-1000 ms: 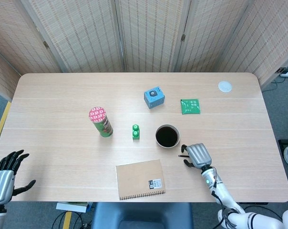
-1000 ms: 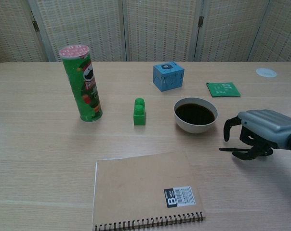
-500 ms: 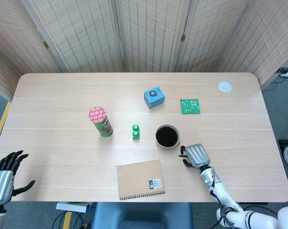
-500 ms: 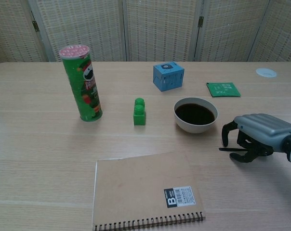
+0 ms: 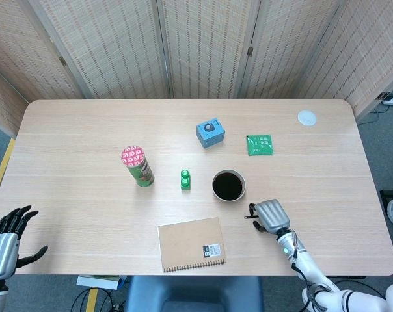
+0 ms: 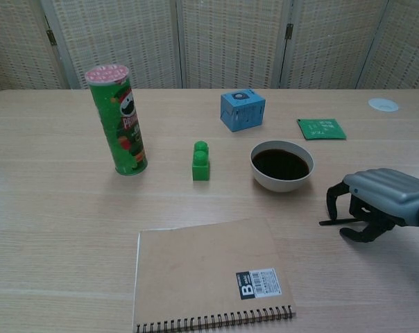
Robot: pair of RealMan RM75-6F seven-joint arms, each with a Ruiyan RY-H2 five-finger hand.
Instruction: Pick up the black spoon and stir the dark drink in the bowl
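We see our right robot hand low over the pale wooden surface, its dark fingers curled down around the thin black spoon, whose handle pokes out flat toward the left; whether it is truly gripped we cannot tell. Just beyond sits the white round bowl of dark drink. Further out stand a green toy brick, a blue cardboard cube, a green flat packet, a tall green crisp can and a brown spiral notebook. Our left robot hand hangs beside the surface's near-left edge, fingers spread, holding nothing.
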